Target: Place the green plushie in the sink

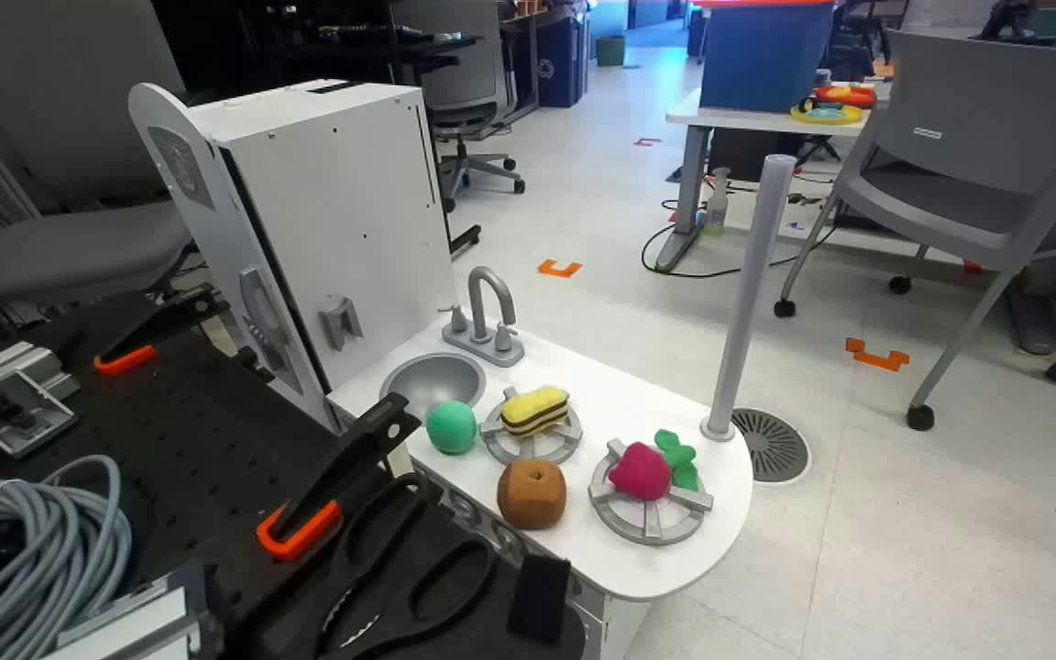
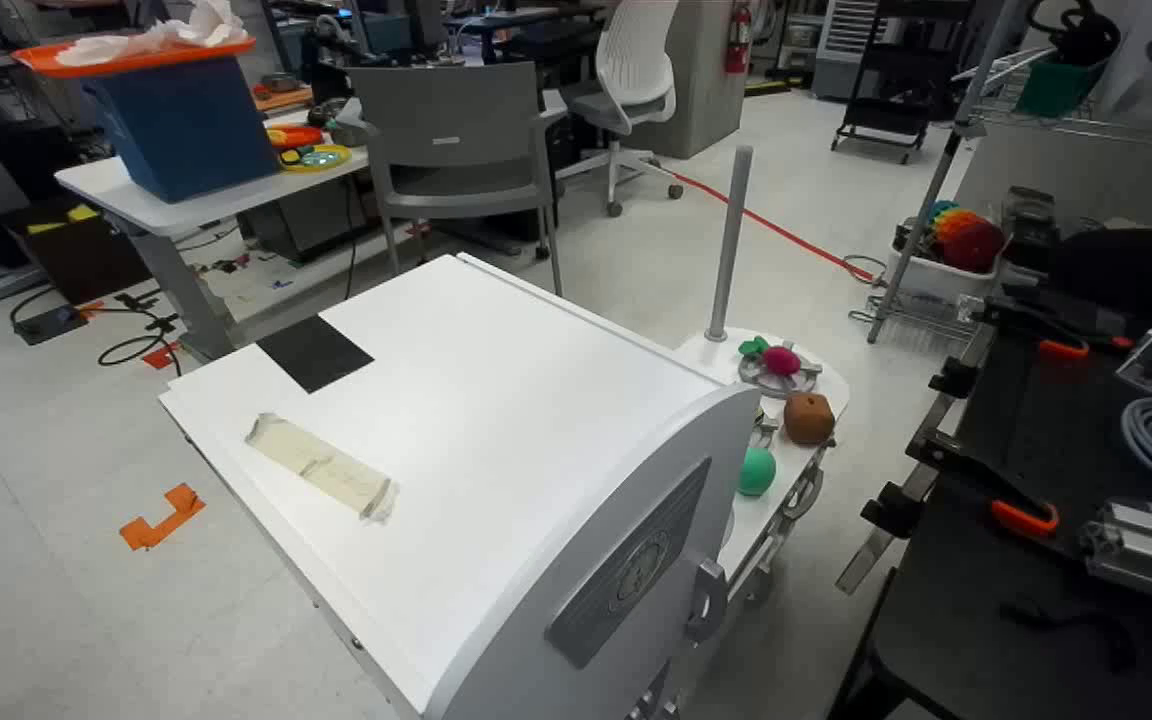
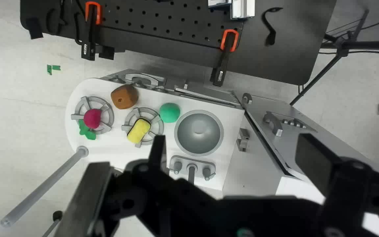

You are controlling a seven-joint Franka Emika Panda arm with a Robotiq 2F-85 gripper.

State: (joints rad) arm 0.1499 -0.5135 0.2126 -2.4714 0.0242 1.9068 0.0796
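The green plushie (image 1: pixel 451 427) is a round ball on the white countertop, right beside the grey sink (image 1: pixel 427 378) and outside its bowl. It also shows in an exterior view (image 2: pixel 757 472), where the white cabinet hides most of the sink. In the wrist view the plushie (image 3: pixel 169 112) sits to the upper left of the round sink bowl (image 3: pixel 198 144), which holds nothing. My gripper (image 3: pixel 232 141) shows only in the wrist view. Its fingers are wide apart with nothing between them. It is above the play kitchen, and the plushie is outside its fingers.
A yellow plushie (image 3: pixel 139 130) lies on a burner, a brown one (image 3: pixel 124 96) beside it, and a red-and-green one (image 3: pixel 92 118) on another burner. A faucet (image 1: pixel 489 312), a tall grey post (image 1: pixel 748 302) and a white cabinet (image 1: pixel 345 220) rise around the countertop. A black table (image 3: pixel 176 42) stands alongside.
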